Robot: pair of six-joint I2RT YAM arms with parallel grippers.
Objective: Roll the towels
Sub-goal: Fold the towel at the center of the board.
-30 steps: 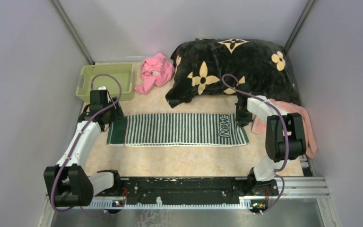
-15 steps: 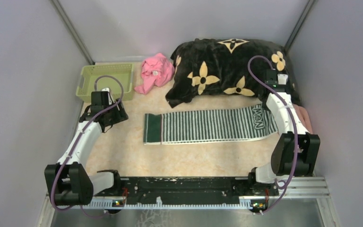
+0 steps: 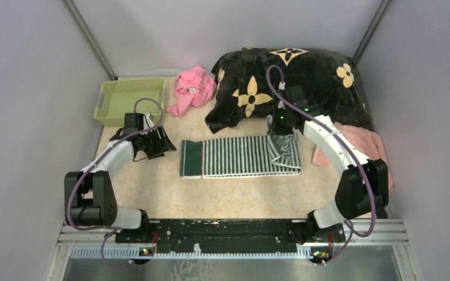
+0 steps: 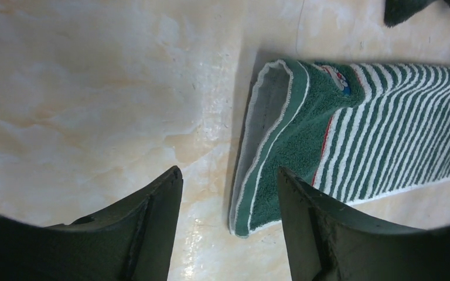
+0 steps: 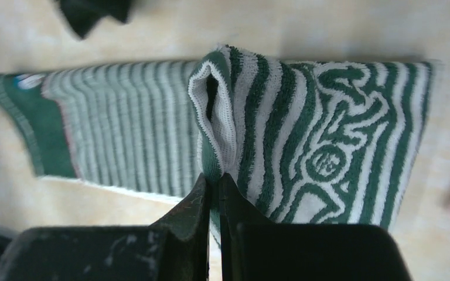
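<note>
**Right claw (image 5: 214, 182) pinches the green towel (image 3: 234, 157); left claw (image 4: 228, 175) spread and empty**

From above, I see the green towel lying on the table (image 3: 222, 196) just on the near side of the blanket (image 3: 293, 76). Its right end is raised and doubled back under the right claw. That view hides the fingers, so I go by the right wrist camera. It shows both fingers pressed together on the white-edged hem of the lettered end, which stands up in a fold.

The left claw sits off the blanket's near-left corner, apart from the towel's solid green end. Its wrist camera shows the fingers spread with nothing between them, and the towel's hem there turned up off the table, which I can't make out from above.

The top view gives me the pink towel (image 3: 378, 149), bunched just beside the blanket's near-right corner. It also shows the basket (image 3: 130, 99) well left of the blanket and a pink cloth (image 3: 193, 88) against its left end.
</note>
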